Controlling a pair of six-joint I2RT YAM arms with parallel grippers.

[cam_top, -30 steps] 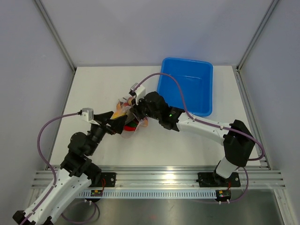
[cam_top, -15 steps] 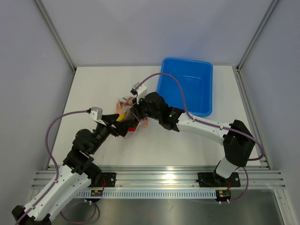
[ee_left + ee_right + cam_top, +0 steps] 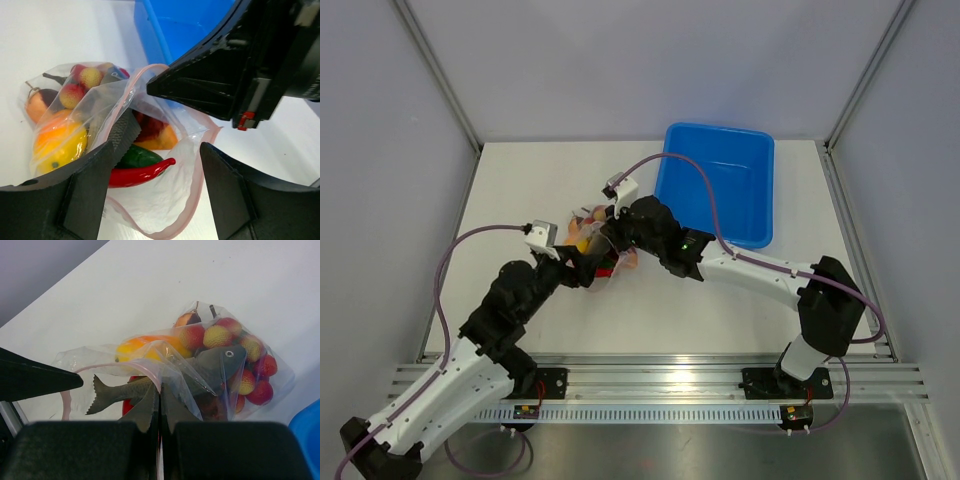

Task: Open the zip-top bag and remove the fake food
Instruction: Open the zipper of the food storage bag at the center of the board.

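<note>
Top view, bag: the bag point(image 3: 584, 230) lies on the table point(image 3: 510, 190) a little left of its middle, close to the tub point(image 3: 718, 195) at the far side just right of the middle.
Top view, arms: we see the left gripper point(image 3: 587, 263) reach it from the near left and the right gripper point(image 3: 607, 240) from the right; both are at the bag.
Left wrist, mouth: the bag's mouth gapes straight ahead of the left gripper, and its pink rim loops between the two fingers.
Left wrist, left gripper: the jaws are wide apart and grip nothing. One finger point(image 3: 122, 137) sits at the left lip, but we cannot tell whether it touches.
Left wrist, toy food point(image 3: 155, 137): the pepper point(image 3: 142, 172) and cucumber point(image 3: 137, 156) lie just inside the mouth, their long axes running from finger to finger.
Right wrist, right gripper: the fingers are pressed together on the bag's upper lip and hold it up.
Right wrist, fish point(image 3: 170, 380): it lies just beyond those fingertips, inside the bag.
Coming move: we judge the left gripper the free, nearer one, and it would go straight in through the mouth.
</note>
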